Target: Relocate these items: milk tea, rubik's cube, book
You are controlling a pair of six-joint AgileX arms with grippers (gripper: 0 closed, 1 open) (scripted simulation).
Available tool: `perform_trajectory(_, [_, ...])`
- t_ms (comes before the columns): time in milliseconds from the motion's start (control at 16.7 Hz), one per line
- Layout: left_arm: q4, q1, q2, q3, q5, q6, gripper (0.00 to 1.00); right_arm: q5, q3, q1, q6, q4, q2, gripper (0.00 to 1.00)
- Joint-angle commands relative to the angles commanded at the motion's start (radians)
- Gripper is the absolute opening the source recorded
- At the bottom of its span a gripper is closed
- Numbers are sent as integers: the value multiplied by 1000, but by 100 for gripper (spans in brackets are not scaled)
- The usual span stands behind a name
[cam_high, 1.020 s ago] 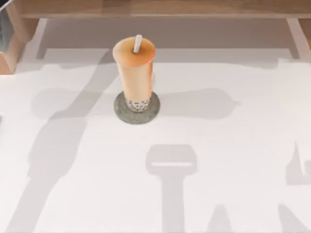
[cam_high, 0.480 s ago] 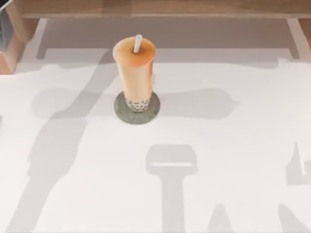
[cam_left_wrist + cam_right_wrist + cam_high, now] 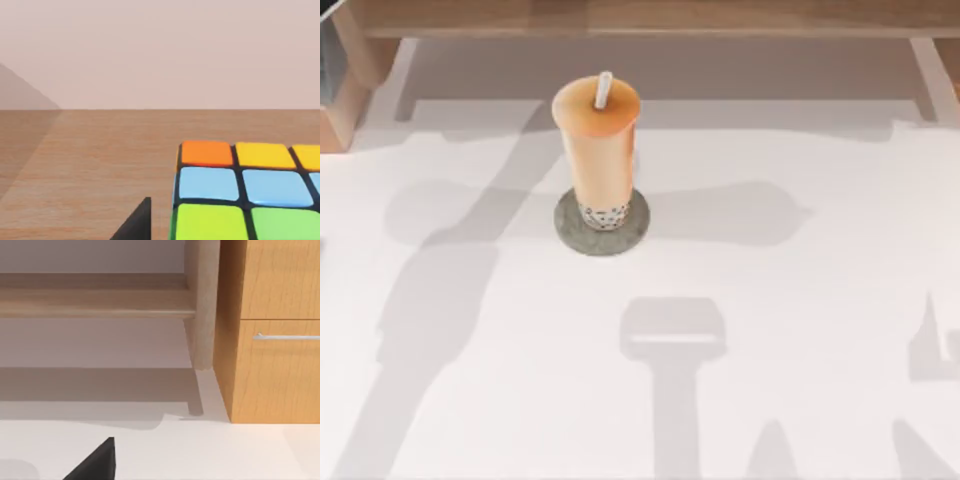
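Left tool [image 3: 137, 225]: dark tip, lower centre of left wrist view; spread of fingers not discernible. Rubik's cube [image 3: 245, 195]: lower right, just beside, resting on brown wooden surface [image 3: 90, 160].

Right tool [image 3: 95, 462]: dark tip, lower left of right wrist view, over white worktop [image 3: 225, 450]; state likewise undeterminable. Wooden cabinet [image 3: 275, 330] at right beyond.

Milk tea [image 3: 598, 150]: upright on grey disc [image 3: 570, 232], upper centre-left of top view.

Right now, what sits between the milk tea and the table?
Top view: a flat grey round disc lies under the milk tea, between its base and the white table.
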State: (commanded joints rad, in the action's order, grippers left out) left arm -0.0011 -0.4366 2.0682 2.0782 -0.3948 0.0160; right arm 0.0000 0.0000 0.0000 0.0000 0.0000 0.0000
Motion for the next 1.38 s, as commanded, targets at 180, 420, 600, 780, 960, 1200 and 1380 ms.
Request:
perform_trajectory(180, [0,0,0,0,0,0,100,0,0,0,0,0,0,100])
perform_trajectory(420, [0,0,0,0,0,0,100,0,0,0,0,0,0,100])
perform_trajectory(600, [0,0,0,0,0,0,100,0,1,0,0,-3,-2,100])
perform_trajectory(780, [0,0,0,0,0,0,100,1,14,1,-1,-74,-72,100])
perform_trajectory(960, [0,0,0,0,0,0,100,3,28,2,-3,-220,-193,100])
perform_trajectory(1200, [0,0,0,0,0,0,100,4,48,3,-6,-391,-335,100])
perform_trajectory(1380, [0,0,0,0,0,0,100,5,56,4,-6,-444,-387,100])
